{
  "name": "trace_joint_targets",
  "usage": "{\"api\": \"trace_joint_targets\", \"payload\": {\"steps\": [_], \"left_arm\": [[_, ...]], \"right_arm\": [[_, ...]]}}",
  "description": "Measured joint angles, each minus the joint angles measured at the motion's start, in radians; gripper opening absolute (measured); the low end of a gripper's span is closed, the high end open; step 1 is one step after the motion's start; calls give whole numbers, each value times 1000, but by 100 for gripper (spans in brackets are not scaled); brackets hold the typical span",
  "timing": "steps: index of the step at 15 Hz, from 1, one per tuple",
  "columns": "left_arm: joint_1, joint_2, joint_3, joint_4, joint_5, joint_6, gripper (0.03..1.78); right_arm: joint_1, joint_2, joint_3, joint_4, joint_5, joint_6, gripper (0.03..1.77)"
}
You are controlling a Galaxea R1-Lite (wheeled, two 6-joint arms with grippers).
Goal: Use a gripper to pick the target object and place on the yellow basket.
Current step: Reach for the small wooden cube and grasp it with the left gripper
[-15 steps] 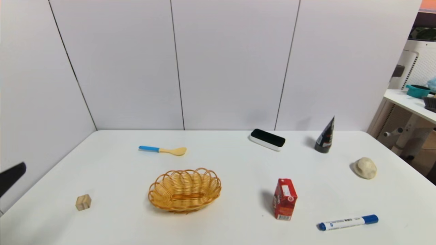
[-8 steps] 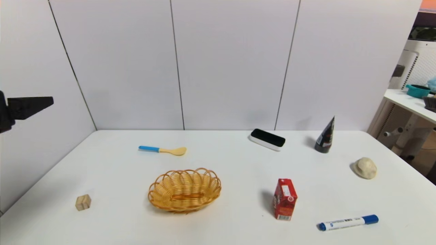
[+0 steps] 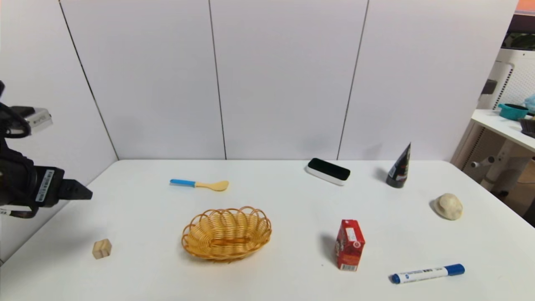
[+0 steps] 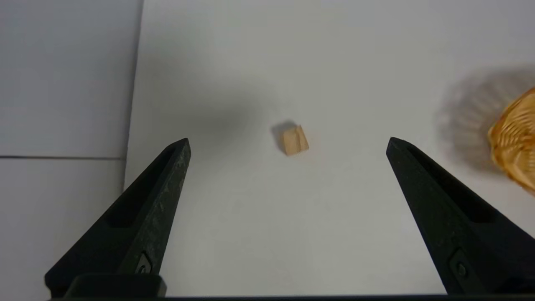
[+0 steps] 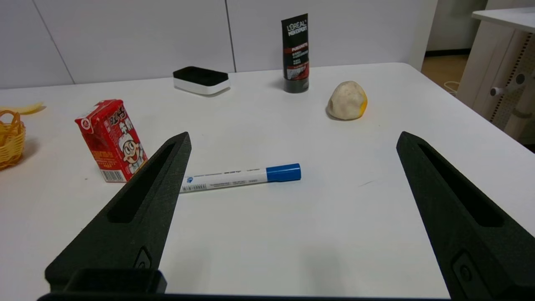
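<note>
A: Head view. What does the target object [image 3: 102,248] look like, and where is it?

B: A small light-tan wooden cube with visible grain, resting on the white table [image 3: 284,200] near its left front corner, well apart from the yellow basket [image 3: 226,233] to its right. The left gripper [image 3: 79,194] hangs above the table's left edge, beyond the cube; most of the arm is cut off by the frame. A white barcode label on it is too small to read.

A: Left wrist view?

B: The left gripper [image 4: 288,144] has its jaws spread wide and holds nothing. The cube [image 4: 295,140] lies on the table between and beyond the two tips, apart from both. Only a blurred edge of the basket [image 4: 516,146] shows.

A: Right wrist view?

B: The right gripper [image 5: 292,140] is likewise wide open and empty, low over the table. Ahead lie a blue-capped marker [image 5: 242,175], its print unreadable, and a red drink carton [image 5: 110,140] bearing a cartoon face and Chinese characters. A black tube [image 5: 296,52] reads "L'OREAL MEN EXPERT". A sliver of the basket [image 5: 10,138] is cut off at the edge.
</note>
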Motion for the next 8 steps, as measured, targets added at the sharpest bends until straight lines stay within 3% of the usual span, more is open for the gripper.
{"api": "trace_joint_targets", "payload": {"steps": [3,8], "left_arm": [[2,78,-2,93,-1,-96,169],[1,191,4,101,-1,-311,169]], "right_arm": [[0,0,0,0,0,0,170],[0,0,0,0,0,0,170]]}}
